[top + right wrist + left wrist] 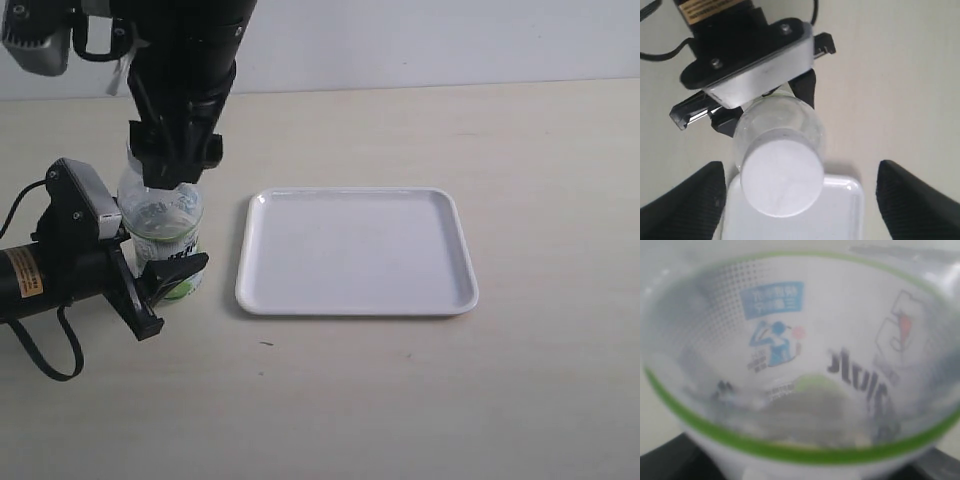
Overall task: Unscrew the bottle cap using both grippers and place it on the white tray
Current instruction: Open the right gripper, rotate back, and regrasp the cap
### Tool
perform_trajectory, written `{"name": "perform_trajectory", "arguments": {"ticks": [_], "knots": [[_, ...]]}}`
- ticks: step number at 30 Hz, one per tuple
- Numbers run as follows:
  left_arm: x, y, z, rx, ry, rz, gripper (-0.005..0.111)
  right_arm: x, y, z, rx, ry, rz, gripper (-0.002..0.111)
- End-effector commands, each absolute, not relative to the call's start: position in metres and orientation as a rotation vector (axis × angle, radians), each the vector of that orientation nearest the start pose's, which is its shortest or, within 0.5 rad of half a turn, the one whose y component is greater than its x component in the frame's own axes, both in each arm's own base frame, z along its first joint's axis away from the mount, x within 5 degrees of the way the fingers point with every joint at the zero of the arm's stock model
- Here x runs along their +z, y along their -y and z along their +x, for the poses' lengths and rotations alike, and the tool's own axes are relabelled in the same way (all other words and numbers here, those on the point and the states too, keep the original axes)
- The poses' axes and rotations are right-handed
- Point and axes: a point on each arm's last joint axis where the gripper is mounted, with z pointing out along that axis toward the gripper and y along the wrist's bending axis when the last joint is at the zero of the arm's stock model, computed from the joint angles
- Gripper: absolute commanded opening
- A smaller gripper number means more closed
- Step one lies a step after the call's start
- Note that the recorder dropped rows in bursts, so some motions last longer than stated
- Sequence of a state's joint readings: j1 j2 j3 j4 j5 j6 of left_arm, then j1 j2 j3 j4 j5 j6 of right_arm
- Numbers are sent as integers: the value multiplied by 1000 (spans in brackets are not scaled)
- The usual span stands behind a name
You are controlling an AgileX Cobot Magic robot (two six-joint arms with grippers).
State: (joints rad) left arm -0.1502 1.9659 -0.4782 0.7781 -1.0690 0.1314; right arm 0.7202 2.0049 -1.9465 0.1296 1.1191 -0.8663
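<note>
1. My right pincer (172, 160) hangs from above, directly over the top of the bottle (160, 215). Its jaws stand wide.
2. In the right wrist view my two black fingers (690, 200) are far out on each side of the cap (781, 172) and do not touch it.
3. The cap sits on the neck of the bottle. It is white and round. In the exterior view my right pincer hides it.
4. My left pincer (168, 290) comes in low from the side and holds the bottle at its lower part, one jaw on each side of the label.
5. The left wrist view is blurred; I think it shows my dark fingers at the two bottom corners and the clear bottle's label, with a green band and some dark letters, very close to the camera.
6. The bottle stands upright on the table (500, 130).
7. The white tray (460, 300) lies flat on the table just beside the bottle, not touching it.
</note>
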Motion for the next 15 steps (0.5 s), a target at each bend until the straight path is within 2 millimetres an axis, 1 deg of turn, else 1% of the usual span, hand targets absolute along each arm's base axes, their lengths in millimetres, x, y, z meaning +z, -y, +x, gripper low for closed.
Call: {"name": "perform_trajectory", "arguments": {"ticks": [1, 5, 8, 13, 15], "knots": [[99, 97, 262, -412, -1618, 1027, 0, 318, -300, 329, 177, -2113, -1578, 78], [99, 97, 262, -412, -1616, 1026, 0, 319, -301, 328, 242, -2218, -1439, 78], [99, 97, 262, -412, -1616, 1026, 0, 319, -301, 328, 301, -2333, -1268, 78], [99, 97, 262, -412, -1616, 1026, 0, 319, -301, 328, 341, -2413, -1127, 78], [99, 97, 262, -412, -1616, 1026, 0, 319, -302, 328, 357, -2437, -1072, 72]]}}
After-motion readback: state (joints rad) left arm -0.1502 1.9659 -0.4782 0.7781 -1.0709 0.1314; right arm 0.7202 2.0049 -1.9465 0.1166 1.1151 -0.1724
